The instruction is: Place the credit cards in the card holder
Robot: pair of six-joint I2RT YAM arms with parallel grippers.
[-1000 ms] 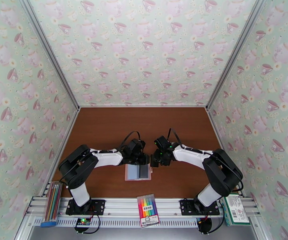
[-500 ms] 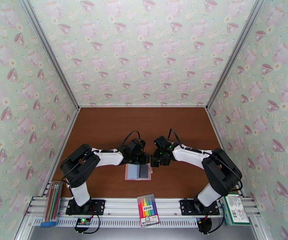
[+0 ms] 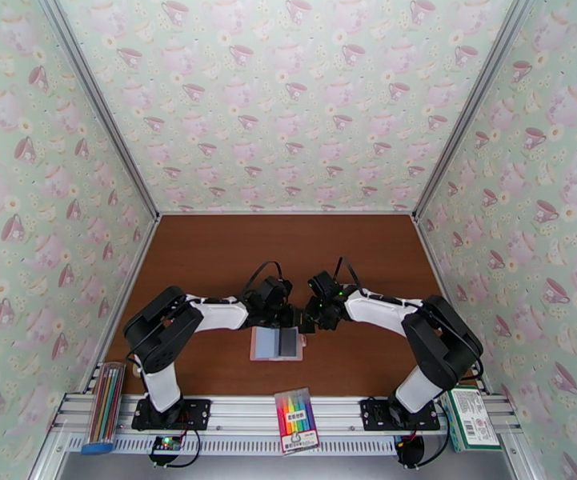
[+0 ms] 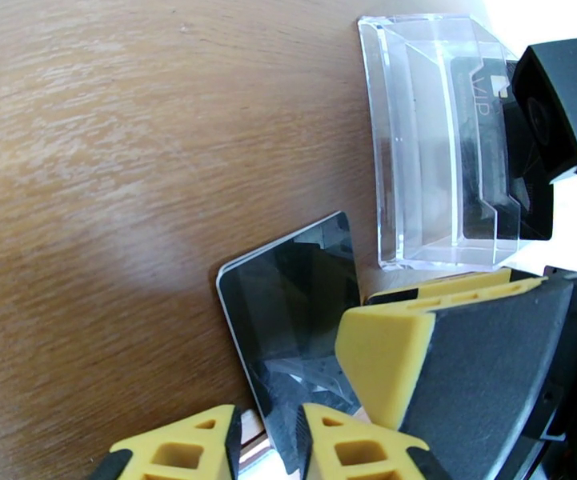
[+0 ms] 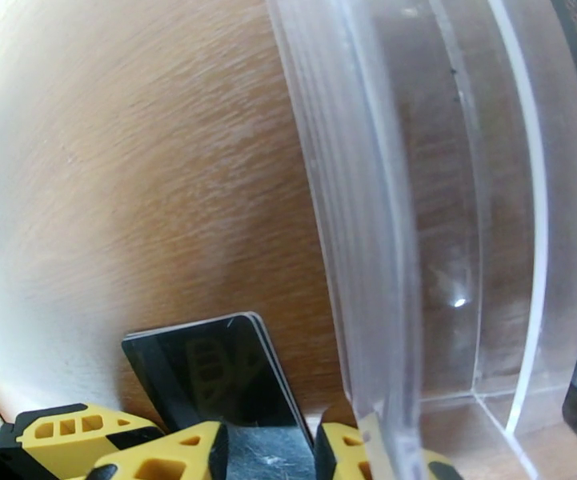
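dark card (image 4: 288, 306): just beside clear box (image 4: 416, 138) | left claw (image 4: 268, 426): narrow around it, pinch unclear | right claw (image 5: 270, 442): likewise

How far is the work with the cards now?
Done: the card holder lies open. In hand: the left gripper and right gripper are at a black card beside the clear box. Left: slotting it, and the VIP card seen through that box.
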